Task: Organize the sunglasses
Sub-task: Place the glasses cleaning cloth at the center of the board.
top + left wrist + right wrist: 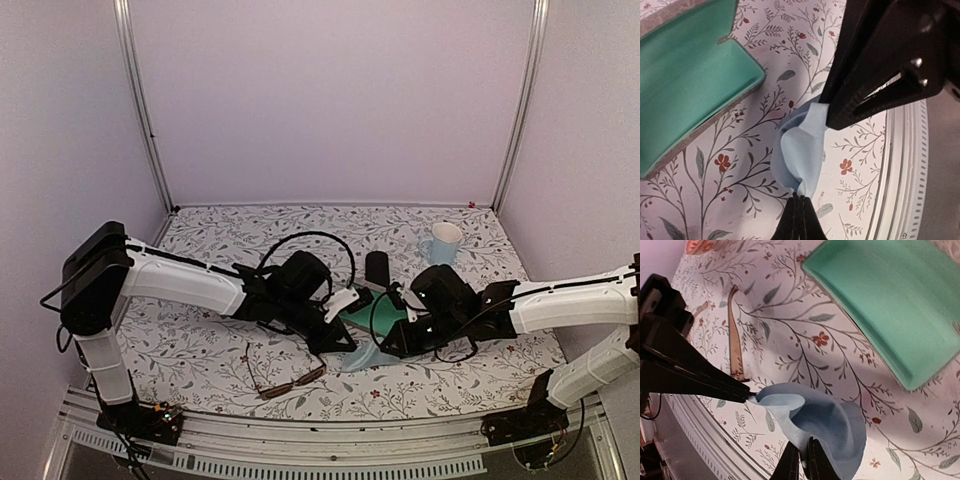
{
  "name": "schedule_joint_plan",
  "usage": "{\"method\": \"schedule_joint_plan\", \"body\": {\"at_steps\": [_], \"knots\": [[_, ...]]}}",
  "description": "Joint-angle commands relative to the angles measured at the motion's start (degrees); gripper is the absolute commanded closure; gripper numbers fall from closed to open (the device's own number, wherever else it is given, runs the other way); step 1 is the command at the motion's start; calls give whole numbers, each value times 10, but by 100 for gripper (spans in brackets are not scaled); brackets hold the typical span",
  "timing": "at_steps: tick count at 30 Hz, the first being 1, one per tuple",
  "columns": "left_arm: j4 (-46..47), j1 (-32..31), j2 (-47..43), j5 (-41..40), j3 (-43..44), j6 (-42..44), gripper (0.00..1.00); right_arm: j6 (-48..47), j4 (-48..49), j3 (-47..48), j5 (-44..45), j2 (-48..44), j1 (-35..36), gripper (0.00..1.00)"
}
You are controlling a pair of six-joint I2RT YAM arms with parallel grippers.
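I find the left gripper (800, 199) clamped tight on one end of a pale blue cloth (799, 150). The right gripper (805, 445) pinches its opposite end (fabric bunched between them). An open green-lined case (362, 316) lies just behind. The brown sunglasses (285, 378) rest near the worktop's (190, 350) front edge, left of the cloth.

Your floral-print counter (200, 350) carries brown-framed sunglasses (285, 378) near its front edge, an open green-lined case (690, 85) mid-counter, a black case (377, 268) behind it, and a pale blue mug (441, 242) far right.
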Motion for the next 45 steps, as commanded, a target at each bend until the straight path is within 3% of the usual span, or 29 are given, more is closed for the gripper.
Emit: {"method": "schedule_joint_plan", "body": {"at_steps": [1,7,17,24,40,45], "knots": [[24,-13,17,7,15,-28,100,39,-104,5,80,-8,32,89],[27,-13,27,-5,16,-33,100,55,-110,-5,103,-9,35,87],[24,-6,43,-24,9,-32,100,49,-76,-11,108,16,28,63],[-7,14,48,-39,14,-31,100,35,-16,-32,72,23,-8,60],[-32,35,48,-32,17,-25,100,52,144,-63,-42,104,-27,61],[-19,35,46,-31,15,-29,100,51,159,-64,-49,94,-27,86]]}}
